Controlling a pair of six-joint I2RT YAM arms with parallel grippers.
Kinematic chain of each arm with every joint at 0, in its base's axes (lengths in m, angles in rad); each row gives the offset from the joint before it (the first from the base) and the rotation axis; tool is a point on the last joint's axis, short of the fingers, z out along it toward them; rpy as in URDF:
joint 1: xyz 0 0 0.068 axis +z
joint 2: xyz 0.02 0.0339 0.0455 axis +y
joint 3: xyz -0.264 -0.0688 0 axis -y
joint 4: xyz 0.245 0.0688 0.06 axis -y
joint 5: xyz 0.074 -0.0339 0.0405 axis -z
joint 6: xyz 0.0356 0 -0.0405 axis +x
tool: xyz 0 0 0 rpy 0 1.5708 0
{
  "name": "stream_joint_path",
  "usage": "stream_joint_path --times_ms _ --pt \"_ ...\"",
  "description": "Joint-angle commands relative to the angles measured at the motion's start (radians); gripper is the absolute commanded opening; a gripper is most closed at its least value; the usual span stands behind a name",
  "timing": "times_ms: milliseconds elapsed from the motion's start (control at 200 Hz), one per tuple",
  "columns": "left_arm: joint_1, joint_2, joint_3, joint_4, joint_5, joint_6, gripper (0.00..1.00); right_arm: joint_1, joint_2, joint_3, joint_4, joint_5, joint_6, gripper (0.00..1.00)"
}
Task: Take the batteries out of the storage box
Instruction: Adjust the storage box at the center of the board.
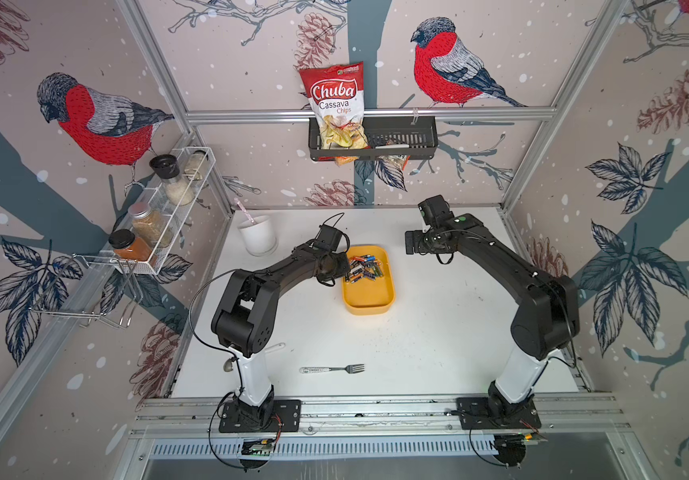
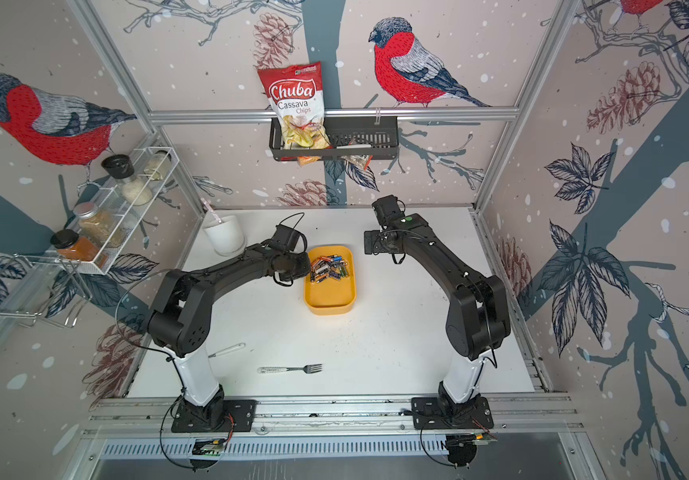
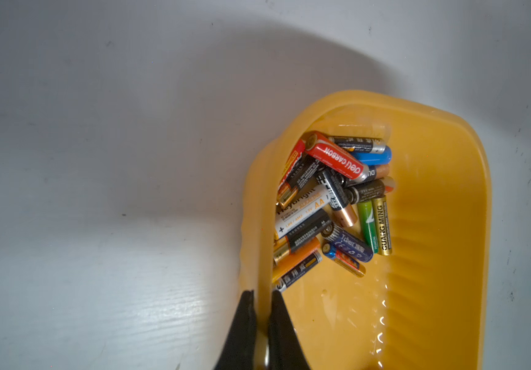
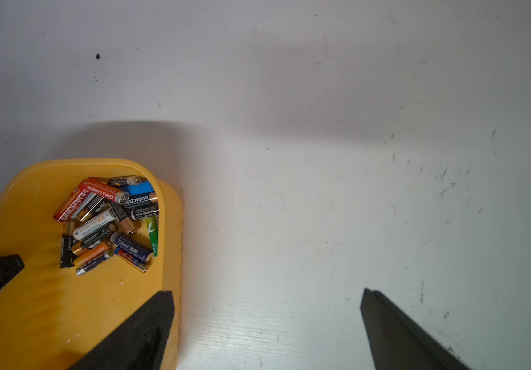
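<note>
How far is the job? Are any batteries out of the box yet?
Nothing looks done: all batteries lie piled in the box, none on the table. In hand: left gripper, jaws shut on the box wall; right gripper open near it. Left: removing all.

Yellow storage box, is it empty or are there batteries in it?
Not empty: a heap of batteries lies in the yellow storage box, bunched at its far end; the near half is bare.

The white table (image 1: 438,332) has a yellow box (image 1: 369,309) in the middle. A white cup (image 1: 258,239) stands at the back. A fork (image 1: 332,369) and a spoon (image 1: 276,347) lie near the front.
</note>
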Motion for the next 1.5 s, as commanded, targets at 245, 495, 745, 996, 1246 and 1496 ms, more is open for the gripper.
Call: stream_joint_path --times_ms 245,495,745,996,1246,1496 --pt "-0.006 0.009 0.02 0.011 -0.014 0.05 0.23 0.103 0.062 0.057 -0.005 0.009 -0.024 0.97" --pt "0.0 -0.032 0.025 0.015 -0.01 0.075 0.53 0.159 0.111 0.131 -0.019 -0.031 -0.056 0.95" --pt "0.069 -0.167 -0.002 -0.03 -0.018 0.106 0.71 0.205 0.194 0.199 -0.022 -0.074 -0.121 0.83" --pt "0.133 -0.281 -0.087 -0.056 -0.034 0.128 0.72 0.231 0.293 0.23 -0.009 -0.107 -0.185 0.66" --pt "0.147 -0.315 -0.157 -0.049 -0.021 0.127 0.71 0.238 0.385 0.239 0.008 -0.113 -0.239 0.49" --pt "0.147 -0.311 -0.189 -0.029 0.001 0.113 0.7 0.238 0.463 0.277 0.009 -0.106 -0.269 0.41"
